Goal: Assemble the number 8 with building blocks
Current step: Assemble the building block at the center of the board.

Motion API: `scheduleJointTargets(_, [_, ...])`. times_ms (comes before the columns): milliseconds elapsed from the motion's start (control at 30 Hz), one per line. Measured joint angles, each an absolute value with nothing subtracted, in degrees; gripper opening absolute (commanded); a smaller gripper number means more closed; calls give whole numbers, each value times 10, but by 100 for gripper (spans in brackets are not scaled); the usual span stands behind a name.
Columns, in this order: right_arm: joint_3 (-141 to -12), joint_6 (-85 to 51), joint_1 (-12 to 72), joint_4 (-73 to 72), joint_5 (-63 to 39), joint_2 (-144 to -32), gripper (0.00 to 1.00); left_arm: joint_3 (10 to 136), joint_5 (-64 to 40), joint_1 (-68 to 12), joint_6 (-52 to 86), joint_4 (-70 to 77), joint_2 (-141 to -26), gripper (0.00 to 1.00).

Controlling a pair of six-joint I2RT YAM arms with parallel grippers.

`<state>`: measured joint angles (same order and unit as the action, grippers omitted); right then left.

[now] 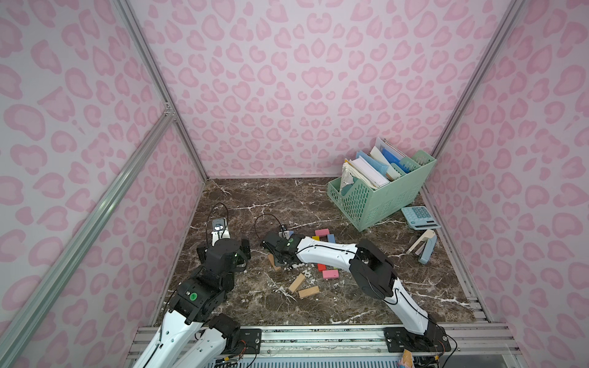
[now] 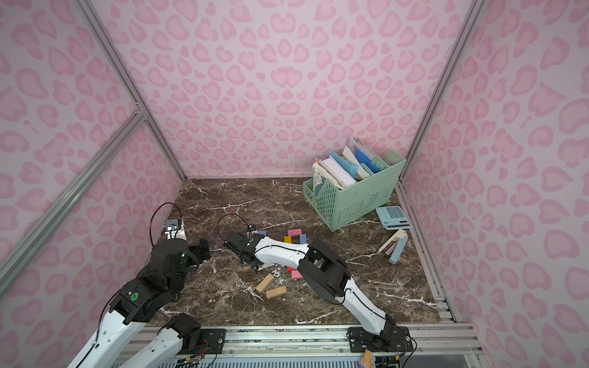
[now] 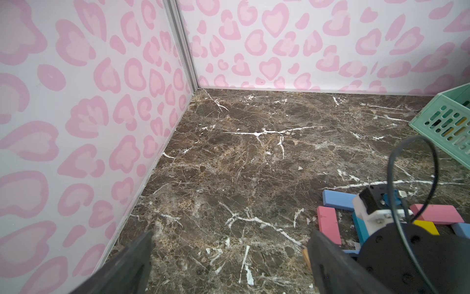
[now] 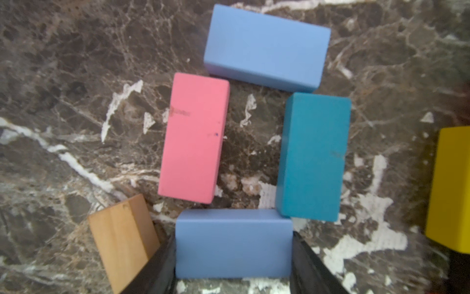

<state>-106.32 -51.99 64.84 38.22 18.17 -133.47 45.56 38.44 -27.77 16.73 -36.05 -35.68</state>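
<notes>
- The right hand (image 4: 233,238) is clamped on a light blue domino-shaped brick (image 4: 233,244). Its two black fingers (image 4: 162,264) press on the brick's short ends, and the brick lies flat on the dark brown marbled worktop (image 4: 63,101).
- One of those fingers also touches a tan wooden brick (image 4: 122,241) lying askew just beside the held one.
- The held brick closes one square loop of the number 8 (image 3: 329,225). A pink brick (image 4: 193,137) and a teal brick (image 4: 314,157) form the sides, and a second light blue brick (image 4: 265,48) forms the far bar. The teal one meets the held brick at a corner.
- A yellow brick (image 4: 452,188) lies near the teal one, apart from it.
- In both top views this loop sits at the centre of the frame's lower half, mostly hidden under the right wrist. A red brick (image 1: 321,267), another pink one (image 1: 330,273) and two loose tan bricks (image 1: 297,282) lie below the arm.
- The left hand (image 3: 231,233) has its fingers spread wide and holds nothing. It hangs over bare worktop at the left, near the wall.
- A mint-green perforated file basket (image 1: 376,204) stands at the right of the frame, in the worktop's back corner. Its compartments hold leaning white papers and blue folders (image 1: 369,165).
- A blue-grey calculator (image 1: 420,217) lies just beside the basket, to its right.
</notes>
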Motion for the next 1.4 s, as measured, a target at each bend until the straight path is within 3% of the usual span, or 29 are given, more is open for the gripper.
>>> scheduleJointTargets(333, [-1086,-537,647,387,192,-1350,33,455,384,-278,167,-361,-357,98])
scheduleJointTargets(600, [-1086,-544,652,387,199,-1351,47,455,384,-278,166,-361,-357,98])
scheduleJointTargets(1000, [-1086,-554,659,396,184,-1344,60,454,384,-278,166,-361,-357,98])
scheduleJointTargets(1400, [-1086,-556,657,405,189,-1339,59,453,384,-278,166,-361,-357,98])
